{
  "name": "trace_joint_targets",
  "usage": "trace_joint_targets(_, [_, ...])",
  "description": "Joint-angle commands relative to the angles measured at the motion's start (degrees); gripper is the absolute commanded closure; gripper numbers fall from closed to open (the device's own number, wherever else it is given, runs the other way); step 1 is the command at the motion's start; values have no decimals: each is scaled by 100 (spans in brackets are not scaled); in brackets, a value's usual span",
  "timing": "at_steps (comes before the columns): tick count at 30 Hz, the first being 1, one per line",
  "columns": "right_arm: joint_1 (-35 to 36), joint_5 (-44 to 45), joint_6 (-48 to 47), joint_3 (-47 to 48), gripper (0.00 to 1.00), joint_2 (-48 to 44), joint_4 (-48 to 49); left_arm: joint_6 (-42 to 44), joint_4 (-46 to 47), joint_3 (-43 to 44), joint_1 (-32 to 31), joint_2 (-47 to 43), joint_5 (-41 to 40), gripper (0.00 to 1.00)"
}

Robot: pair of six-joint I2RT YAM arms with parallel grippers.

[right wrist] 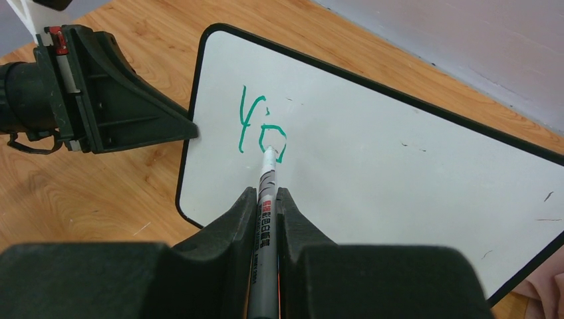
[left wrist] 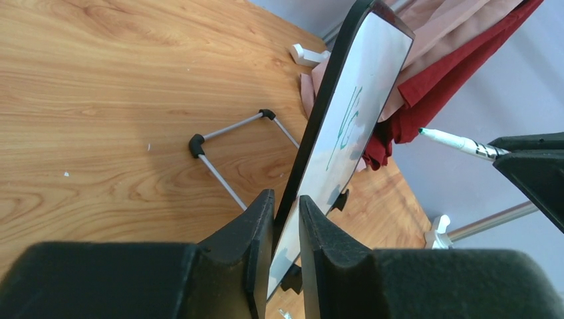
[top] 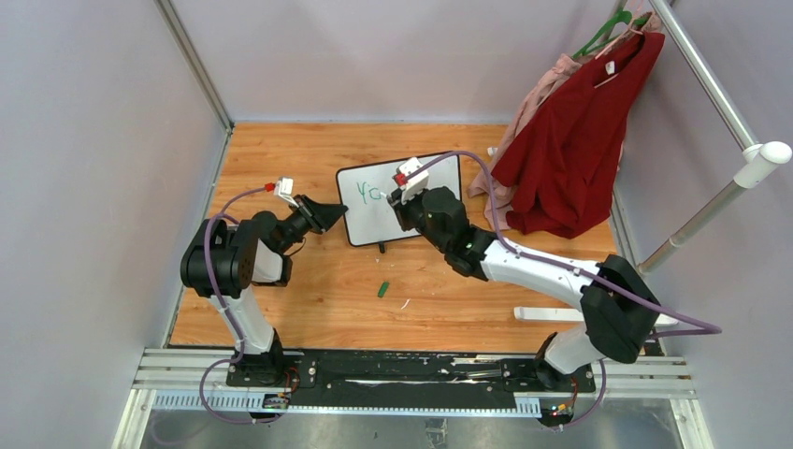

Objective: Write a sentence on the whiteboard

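Spanning left-right, whiteboard (top: 369, 224) long axis; marker (right wrist: 265, 193) tip pointing at sentence (right wrist: 251, 126)

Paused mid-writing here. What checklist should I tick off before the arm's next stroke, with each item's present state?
1. The marker is clamped in the right gripper jaws, tip forward: ok.
2. The marker tip touches the whiteboard at the last letter: not ok, it is held off the board.
3. The left gripper jaws are closed on the whiteboard's left edge to steady it: ok.
4. The sentence is complete: not ok, only "Yo" in green is written.
5. There is bare board to the right for more letters: ok.
6. Pressure on the tip is right: cannot tell while it is off the board.
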Motion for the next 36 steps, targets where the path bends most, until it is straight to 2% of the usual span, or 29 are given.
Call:
trace_joint_targets(1, [81, 344, -73, 309, 100, 175, 259, 37, 332, 50, 32, 72, 46, 77])
trace_joint_targets(6, [81, 628, -46, 418, 100, 356, 255, 60, 342, 35, 32, 56, 17, 82])
trace_joint_targets(14, [81, 787, -19, 550, 100, 584, 197, 100, 338, -13, 32, 73, -8, 83])
trace_joint_targets(19, [85, 717, 18, 467, 100, 551, 242, 47, 337, 26, 32, 74, 61, 60])
trace_joint_targets(22, [81, 702, 19, 416, 100, 508, 262, 18, 334, 55, 32, 83, 78, 56])
trace_joint_targets(36, [77, 715, 18, 498, 100, 580, 286, -5, 342, 60, -65, 74, 177, 70])
